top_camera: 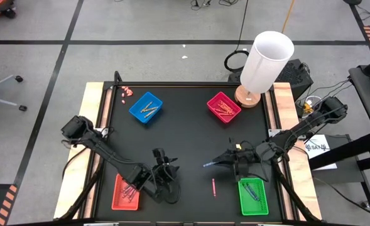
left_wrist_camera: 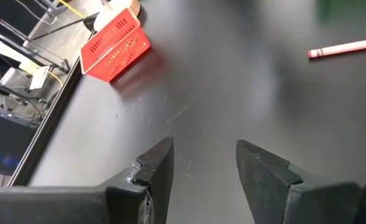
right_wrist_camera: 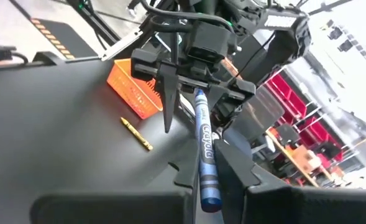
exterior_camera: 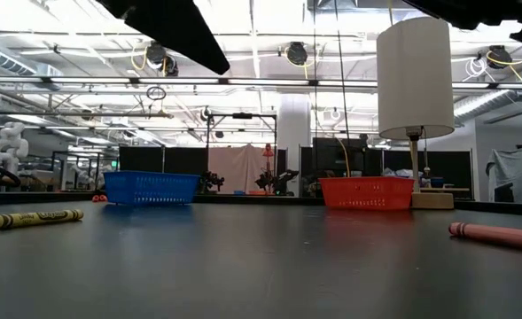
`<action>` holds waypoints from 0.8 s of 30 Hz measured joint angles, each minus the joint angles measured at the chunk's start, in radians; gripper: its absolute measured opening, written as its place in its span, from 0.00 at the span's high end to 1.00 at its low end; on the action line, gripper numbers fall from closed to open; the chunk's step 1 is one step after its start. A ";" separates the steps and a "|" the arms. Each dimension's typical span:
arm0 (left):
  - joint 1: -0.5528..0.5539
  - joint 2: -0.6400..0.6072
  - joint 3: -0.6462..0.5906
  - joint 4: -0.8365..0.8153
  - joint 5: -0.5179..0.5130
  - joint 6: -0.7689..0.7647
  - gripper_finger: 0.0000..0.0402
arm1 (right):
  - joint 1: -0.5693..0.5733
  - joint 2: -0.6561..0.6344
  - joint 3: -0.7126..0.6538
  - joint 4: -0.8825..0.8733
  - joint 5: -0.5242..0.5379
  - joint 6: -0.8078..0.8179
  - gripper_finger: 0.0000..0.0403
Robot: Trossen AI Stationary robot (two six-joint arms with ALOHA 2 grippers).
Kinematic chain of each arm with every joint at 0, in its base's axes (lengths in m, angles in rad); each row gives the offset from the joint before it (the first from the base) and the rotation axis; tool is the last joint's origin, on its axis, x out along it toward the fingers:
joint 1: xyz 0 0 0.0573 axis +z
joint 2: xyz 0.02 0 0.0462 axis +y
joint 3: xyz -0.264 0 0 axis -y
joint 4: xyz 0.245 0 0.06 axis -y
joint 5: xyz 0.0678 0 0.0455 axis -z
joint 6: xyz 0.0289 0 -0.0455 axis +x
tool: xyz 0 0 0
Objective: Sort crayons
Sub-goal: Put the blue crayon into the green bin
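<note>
The right gripper [top_camera: 207, 164] is closed on a blue crayon [right_wrist_camera: 204, 149], which sticks out forward between its two fingers; in the high view the blue tip shows just past the fingertips, over the bare black table [top_camera: 191, 138]. Behind this gripper and a little to its side, near the table's front edge, stands the green tray [top_camera: 253, 196] with blue crayons inside. A pink crayon [top_camera: 213, 187] lies on the table just beside the gripper, between it and the front edge, not touching it. The left gripper [left_wrist_camera: 204, 165] has its fingers well apart and nothing between them; it hangs over the table close to the orange-red tray [top_camera: 125, 191], which is just beside it toward the left edge. A yellow crayon [right_wrist_camera: 137, 134] lies on the table near this left gripper, beside that tray. Far ahead of both grippers, at the back of the table, are the blue tray [top_camera: 146, 107] and the magenta tray [top_camera: 223, 107], each with crayons in it. A white lamp [top_camera: 265, 63] stands at the back right corner, near the magenta tray.
</note>
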 joint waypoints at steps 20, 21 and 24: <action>0.010 0.000 0.000 0.000 0.000 -0.006 0.57 | 0.000 0.000 0.000 -0.013 0.000 -0.095 0.94; 0.010 0.000 0.000 0.000 0.000 -0.006 0.57 | 0.000 0.000 0.000 -0.013 0.000 -0.095 0.94; 0.010 0.000 0.000 0.000 0.000 -0.006 0.57 | 0.000 0.000 0.000 -0.014 0.000 -0.094 0.94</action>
